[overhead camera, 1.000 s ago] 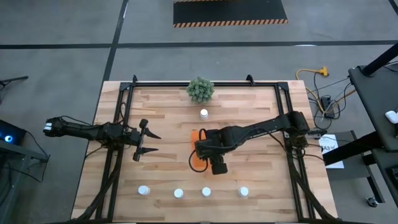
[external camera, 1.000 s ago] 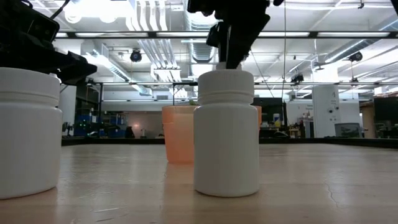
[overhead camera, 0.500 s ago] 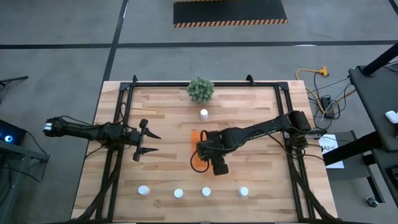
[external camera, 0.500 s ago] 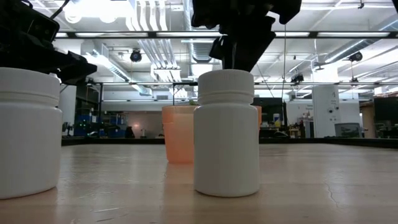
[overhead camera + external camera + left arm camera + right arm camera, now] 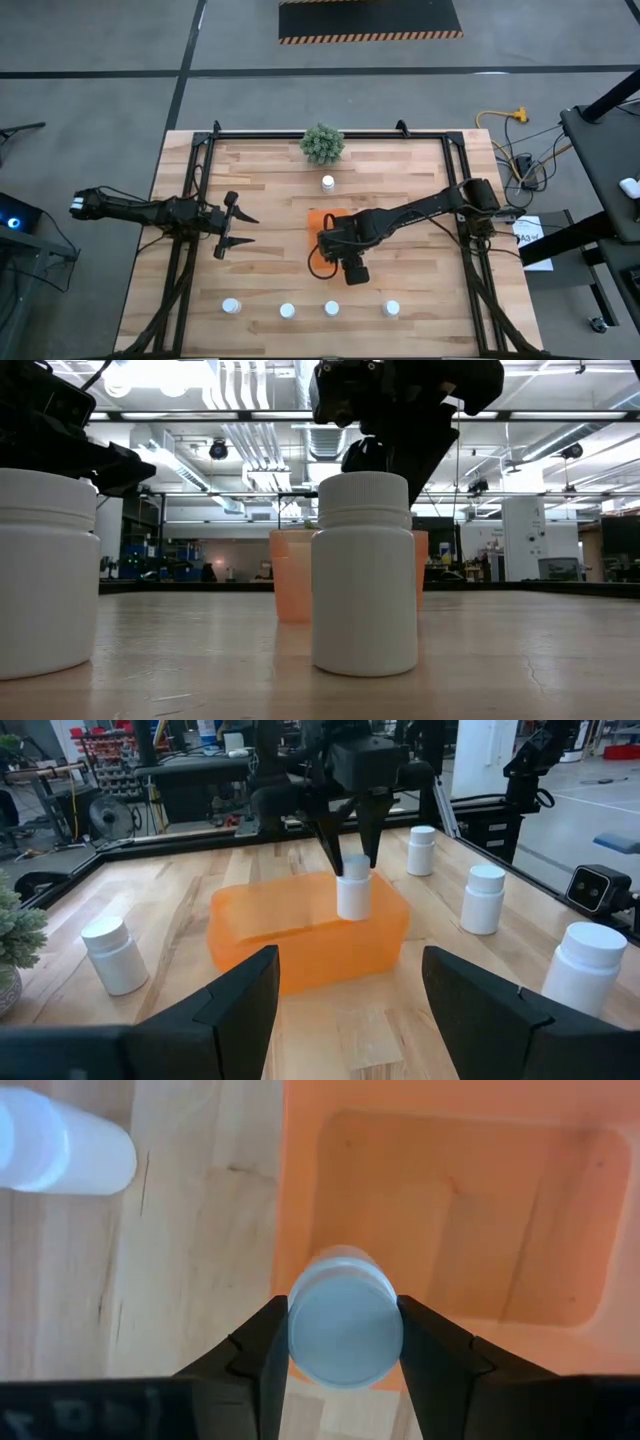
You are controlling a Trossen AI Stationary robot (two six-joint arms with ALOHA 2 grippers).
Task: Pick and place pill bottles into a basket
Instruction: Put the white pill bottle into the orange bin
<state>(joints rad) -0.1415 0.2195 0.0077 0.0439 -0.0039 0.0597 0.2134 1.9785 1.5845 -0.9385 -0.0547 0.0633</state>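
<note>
Six pill bottles [image 5: 328,183], one basket [image 5: 318,221]

White pill bottles [image 5: 287,311], translucent orange basket [image 5: 300,935], green plant [image 5: 322,144], pale striped wooden table [image 5: 400,180], dark pincer [image 5: 350,855].

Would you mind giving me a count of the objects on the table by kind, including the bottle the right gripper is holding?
Pill bottles: 6, namely four in the front row, one near the plant, and one held in the right gripper
Basket: 1
Plant: 1
Total: 8
</note>
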